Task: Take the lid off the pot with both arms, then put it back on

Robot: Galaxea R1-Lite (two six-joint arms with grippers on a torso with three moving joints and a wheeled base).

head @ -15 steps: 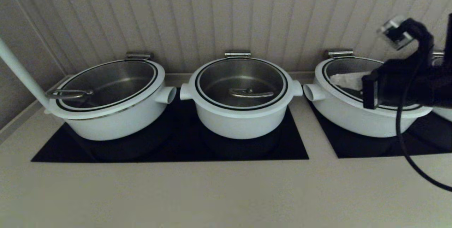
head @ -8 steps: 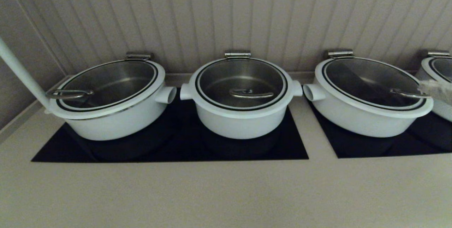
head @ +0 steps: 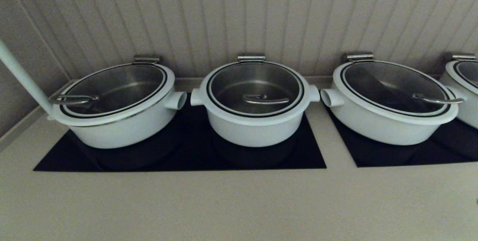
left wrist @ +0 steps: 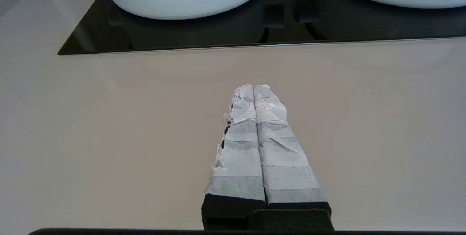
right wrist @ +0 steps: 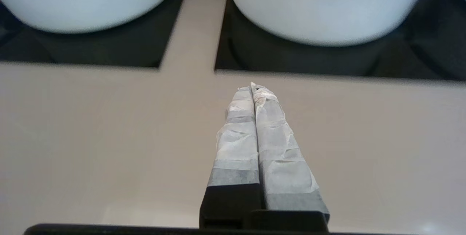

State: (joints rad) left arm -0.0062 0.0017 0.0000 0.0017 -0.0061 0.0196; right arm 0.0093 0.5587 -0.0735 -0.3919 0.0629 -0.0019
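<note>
The small deep white pot [head: 255, 130] stands in the middle on the black cooktop [head: 186, 158], with stub handles on both sides. The glass lid [head: 255, 87] with white rim and steel bar handle [head: 266, 99] sits on it. Neither arm shows in the head view. My left gripper [left wrist: 253, 86] is shut and empty, low over the beige counter in front of the cooktop. My right gripper [right wrist: 252, 86] is shut and empty, over the counter before the gap between the two cooktops. The pot's white wall shows in the right wrist view [right wrist: 87, 2].
A wider white pot [head: 115, 121] stands to the left and another [head: 388, 121] to the right on a second black cooktop [head: 410, 155]. A fourth pot [head: 463, 95] is at the right edge. A white pole [head: 22, 76] rises at far left. A ribbed wall stands behind.
The right arm, which was up in front of the right-hand pot, has withdrawn to the right and out of the head view. The pots and lids have not moved.
</note>
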